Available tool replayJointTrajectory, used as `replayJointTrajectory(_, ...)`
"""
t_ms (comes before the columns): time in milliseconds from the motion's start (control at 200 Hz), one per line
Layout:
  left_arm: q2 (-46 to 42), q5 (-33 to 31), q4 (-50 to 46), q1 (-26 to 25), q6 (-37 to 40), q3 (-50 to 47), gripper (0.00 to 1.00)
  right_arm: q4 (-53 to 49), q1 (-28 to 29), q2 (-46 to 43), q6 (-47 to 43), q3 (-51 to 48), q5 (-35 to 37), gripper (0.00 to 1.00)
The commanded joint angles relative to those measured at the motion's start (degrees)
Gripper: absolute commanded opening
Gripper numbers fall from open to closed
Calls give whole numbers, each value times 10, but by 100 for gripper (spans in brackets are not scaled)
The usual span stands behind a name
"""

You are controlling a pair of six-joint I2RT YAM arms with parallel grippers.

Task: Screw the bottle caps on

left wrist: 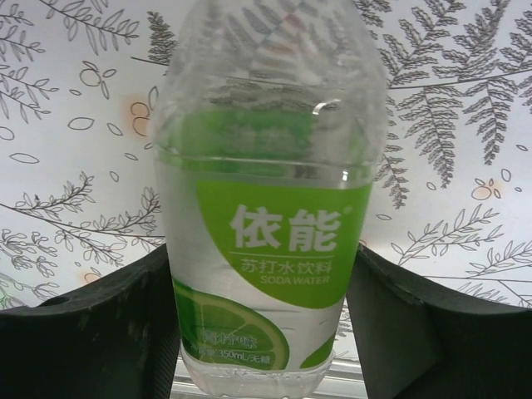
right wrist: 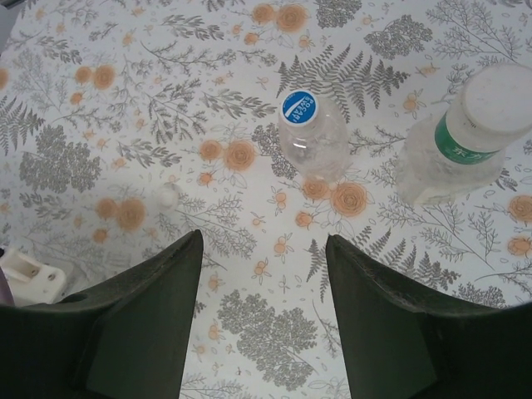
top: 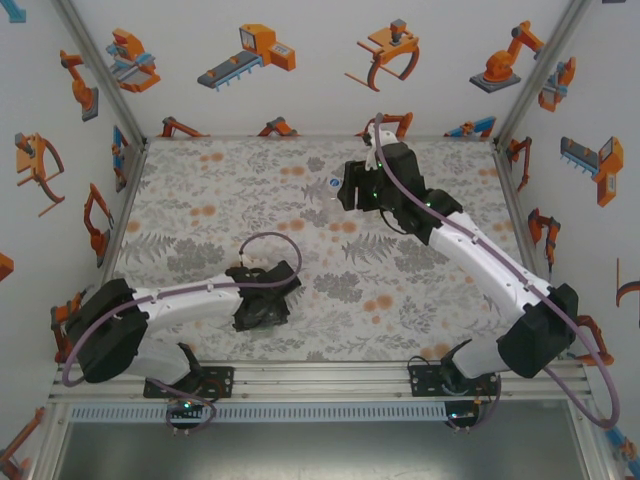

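left pincer [left wrist: 262, 274] clamps the green bottle [left wrist: 266, 166] to steady it for capping; right pincer [right wrist: 264, 307], half-open and empty, hangs near the blue-topped bottle.

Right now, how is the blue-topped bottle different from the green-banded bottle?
The blue-topped bottle has a blue printed cap; the green-banded bottle has a plain white cap. The green-banded bottle has a green neck band; the blue-topped bottle has none. The green-banded bottle looks taller than the blue-topped bottle. Both are clear, capped and standing upright on the flowery mat.
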Motion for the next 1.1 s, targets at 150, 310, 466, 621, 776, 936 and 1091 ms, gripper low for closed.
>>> replayJointTrajectory(150,4,-33,-20,-18,-38,2,64,13,3,-9,18,-8,-17,58)
replayJointTrajectory(310,12,-28,3,-14,-37,-13,62,10,3,-9,22,-9,-22,57)
replayJointTrajectory(466,18,-23,8,-13,-28,-11,51,11,3,-16,25,-15,-23,57)
replayJointTrajectory(621,-1,-25,13,-14,-21,-16,40,8,3,-23,35,-19,-25,56)
replayJointTrajectory(776,-56,-62,-2,-12,63,18,32,-9,11,-27,45,-15,-31,55)
replayJointTrajectory(936,-133,-111,-44,13,185,78,16,-17,31,-24,44,-11,-17,54)
replayJointTrajectory(1091,-242,-83,-21,87,305,84,15,-30,57,0,48,10,-1,54)
